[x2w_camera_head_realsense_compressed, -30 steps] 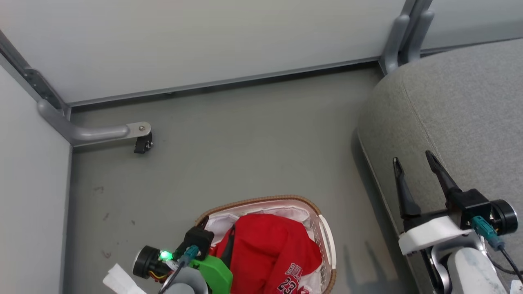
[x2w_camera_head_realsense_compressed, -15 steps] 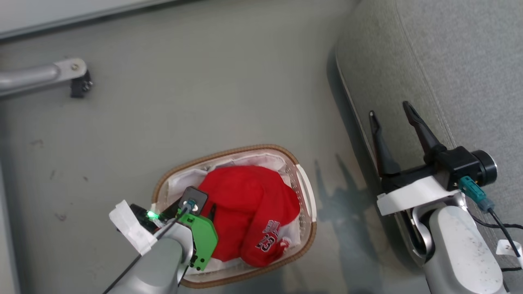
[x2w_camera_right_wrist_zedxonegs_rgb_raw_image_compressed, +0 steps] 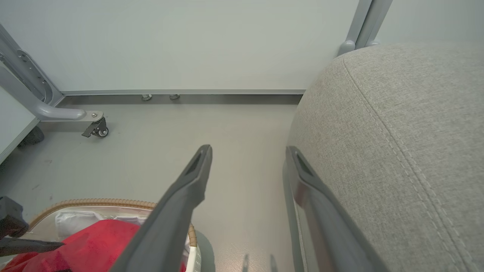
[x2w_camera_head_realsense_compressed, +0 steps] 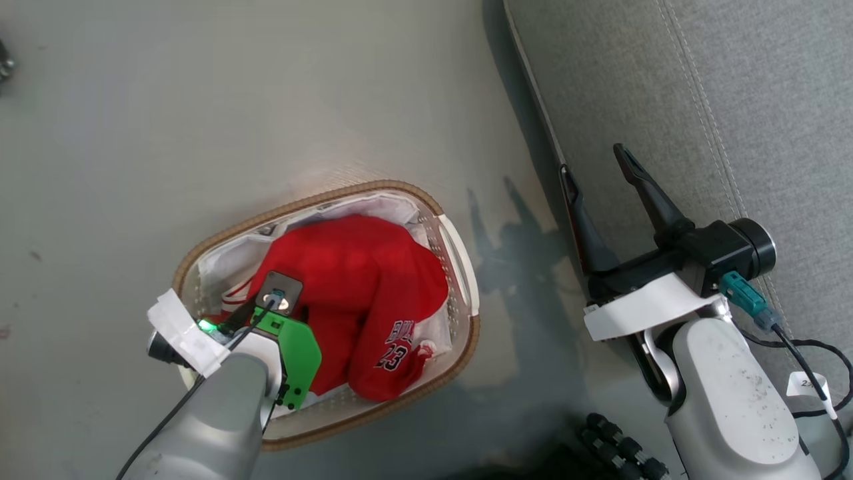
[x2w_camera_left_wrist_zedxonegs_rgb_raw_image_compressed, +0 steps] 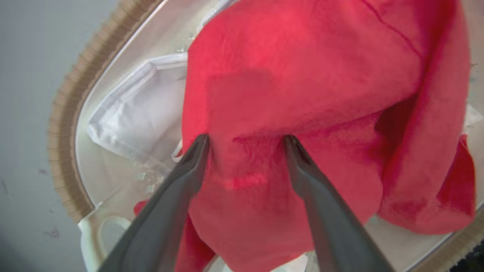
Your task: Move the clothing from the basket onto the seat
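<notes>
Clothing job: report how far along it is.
Done: nothing. The red clothing lies in the basket, none on the seat in view. In hand: the left gripper, open, straddles a fold of it, fingertips at the fabric. The right gripper hangs open by the seat edge. Left: close, lift, carry over, release.

Clothing [x2w_camera_head_realsense_compressed: 346,273] in basket [x2w_camera_head_realsense_compressed: 373,187]; seat [x2w_camera_head_realsense_compressed: 733,100] right of basket.

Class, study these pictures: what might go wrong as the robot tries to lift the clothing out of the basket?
1. The left gripper is open with its fingers against the clothing, right beside the white liner; closing might pinch the liner too and drag the basket along.
2. The clothing lies bunched; a small pinch may slip, or trailing fabric may snag the rim.
</notes>
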Tool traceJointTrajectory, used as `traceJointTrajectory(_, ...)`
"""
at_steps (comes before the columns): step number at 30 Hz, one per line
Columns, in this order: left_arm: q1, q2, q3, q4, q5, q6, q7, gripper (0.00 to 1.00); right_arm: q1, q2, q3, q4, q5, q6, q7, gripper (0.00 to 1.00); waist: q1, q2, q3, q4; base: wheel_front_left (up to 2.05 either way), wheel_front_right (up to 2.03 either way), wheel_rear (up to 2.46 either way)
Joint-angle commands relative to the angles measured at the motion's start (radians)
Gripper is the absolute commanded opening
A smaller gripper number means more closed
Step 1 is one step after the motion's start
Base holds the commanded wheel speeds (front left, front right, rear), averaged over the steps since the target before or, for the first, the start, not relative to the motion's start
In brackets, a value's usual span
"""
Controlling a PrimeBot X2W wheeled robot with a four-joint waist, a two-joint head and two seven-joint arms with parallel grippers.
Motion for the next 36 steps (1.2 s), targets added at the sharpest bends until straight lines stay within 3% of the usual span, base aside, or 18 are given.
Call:
traceJointTrajectory(1,-0.022,0.012,0.008,0.003,-0.015,0.012,0.003,1.00,-0.016,-0.002,0.004,-0.003,0.010,-0.001,-0.002,1.00,-0.0002,0.0000,0.035,-0.033,0.00,0.00,0.00)
traceJointTrajectory(4,-0.023,0.015,0.015,0.012,-0.025,0.018,0.019,1.00,-0.018,-0.002,0.012,-0.002,0.014,-0.001,-0.002,1.00,-0.0002,0.0000,0.038,-0.038,0.00,0.00,0.00)
traceJointTrajectory(5,-0.023,0.017,0.016,0.014,-0.029,0.017,0.026,0.89,-0.021,-0.002,0.014,-0.003,0.016,-0.001,-0.002,1.00,-0.0002,0.0000,0.039,-0.040,0.00,0.00,0.00)
traceJointTrajectory(6,-0.022,0.018,0.016,0.016,-0.030,0.014,0.030,0.55,-0.024,-0.002,0.016,-0.004,0.016,-0.001,-0.002,1.00,-0.0002,0.0000,0.040,-0.041,0.00,0.00,0.00)
traceJointTrajectory(7,-0.018,0.018,0.015,0.017,-0.034,0.010,0.038,0.34,-0.025,-0.002,0.017,-0.004,0.016,-0.001,-0.002,1.00,-0.0002,0.0000,0.040,-0.041,0.00,0.00,0.00)
traceJointTrajectory(8,-0.016,0.017,0.015,0.018,-0.037,0.009,0.041,0.05,-0.026,-0.002,0.017,-0.005,0.016,-0.001,-0.002,1.00,-0.0002,0.0000,0.040,-0.041,0.00,0.00,0.00)
traceJointTrajectory(9,-0.014,0.017,0.014,0.019,-0.039,0.006,0.043,0.00,-0.027,-0.002,0.016,-0.005,0.016,-0.001,-0.002,1.00,-0.0002,0.0000,0.039,-0.041,0.00,0.00,0.00)
traceJointTrajectory(22,0.034,-0.010,-0.014,-0.001,-0.066,-0.022,-0.099,0.00,0.015,-0.003,-0.029,0.029,-0.015,-0.001,-0.002,1.00,-0.0002,0.0000,-0.061,0.016,0.00,0.00,0.00)
traceJointTrajectory(36,0.113,-0.017,-0.145,-0.183,-0.096,-0.068,-0.157,0.00,0.151,-0.003,-0.117,0.079,-0.085,-0.001,-0.002,1.00,-0.0002,0.0000,-0.361,0.139,0.00,0.00,0.00)
